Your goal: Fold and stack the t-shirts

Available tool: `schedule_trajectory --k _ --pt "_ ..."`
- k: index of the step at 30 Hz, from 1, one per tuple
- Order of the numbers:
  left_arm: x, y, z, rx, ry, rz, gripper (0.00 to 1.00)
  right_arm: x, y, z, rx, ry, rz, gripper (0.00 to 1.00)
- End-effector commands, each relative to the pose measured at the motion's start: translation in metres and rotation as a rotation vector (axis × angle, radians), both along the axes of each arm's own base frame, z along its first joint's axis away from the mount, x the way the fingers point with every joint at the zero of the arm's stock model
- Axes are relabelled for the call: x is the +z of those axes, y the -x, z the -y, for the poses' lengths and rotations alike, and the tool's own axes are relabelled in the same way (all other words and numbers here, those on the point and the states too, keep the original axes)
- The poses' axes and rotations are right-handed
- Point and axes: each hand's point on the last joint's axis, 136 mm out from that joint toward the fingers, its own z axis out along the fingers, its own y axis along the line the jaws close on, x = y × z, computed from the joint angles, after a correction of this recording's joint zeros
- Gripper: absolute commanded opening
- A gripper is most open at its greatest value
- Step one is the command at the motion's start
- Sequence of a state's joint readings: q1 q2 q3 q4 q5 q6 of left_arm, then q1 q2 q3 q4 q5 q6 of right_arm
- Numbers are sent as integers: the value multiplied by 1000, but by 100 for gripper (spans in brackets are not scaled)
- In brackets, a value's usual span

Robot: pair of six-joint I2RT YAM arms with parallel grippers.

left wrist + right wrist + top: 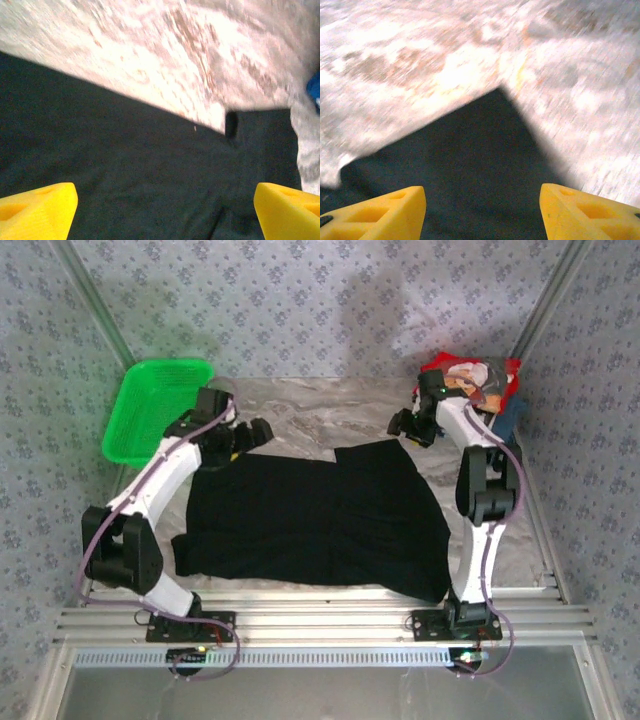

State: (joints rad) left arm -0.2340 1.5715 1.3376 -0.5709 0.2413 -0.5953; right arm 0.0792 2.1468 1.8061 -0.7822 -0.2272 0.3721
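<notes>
Black t-shirt [310, 520] lies spread flat — left gripper [162, 212] and right gripper [482, 214] hang over its far edge, left jaws wide, right jaws part open, both empty.

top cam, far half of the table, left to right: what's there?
basket → left gripper → right gripper → folded shirts. The black shirt lies nearer and spans under both grippers, so it is left out of the order.

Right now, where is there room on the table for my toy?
The far middle of the table is bare, between the green basket and the folded shirts, behind the black t-shirt. The centre is crowded: that shirt covers it.
</notes>
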Motion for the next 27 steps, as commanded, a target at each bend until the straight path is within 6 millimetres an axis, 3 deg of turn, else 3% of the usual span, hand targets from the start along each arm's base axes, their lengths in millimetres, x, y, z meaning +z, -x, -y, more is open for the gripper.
schedule_trajectory --k 1,5,10,16,20,22,27 --pt "11 -20 -19 -34 7 32 92 -24 2 1 84 -6 -105 64" --pt "-3 -33 -42 -40 -31 -3 92 -39 -19 1 92 -16 -95 64" --pt "-27 -40 -57 -43 -46 -58 91 -50 -35 -2 103 -27 -57 64" --pt "-42 -45 -65 -26 -44 -77 89 -60 -35 -23 159 -73 -63 62" --pt "-45 -40 -70 -28 -44 -89 89 -67 -24 -39 203 -68 -91 57" --pt "-46 -37 -72 -31 -48 -95 89 -70 -21 -40 209 -59 -101 50" --pt "-47 -28 -71 -50 -53 -103 89 -66 -34 -38 171 -63 -65 16"
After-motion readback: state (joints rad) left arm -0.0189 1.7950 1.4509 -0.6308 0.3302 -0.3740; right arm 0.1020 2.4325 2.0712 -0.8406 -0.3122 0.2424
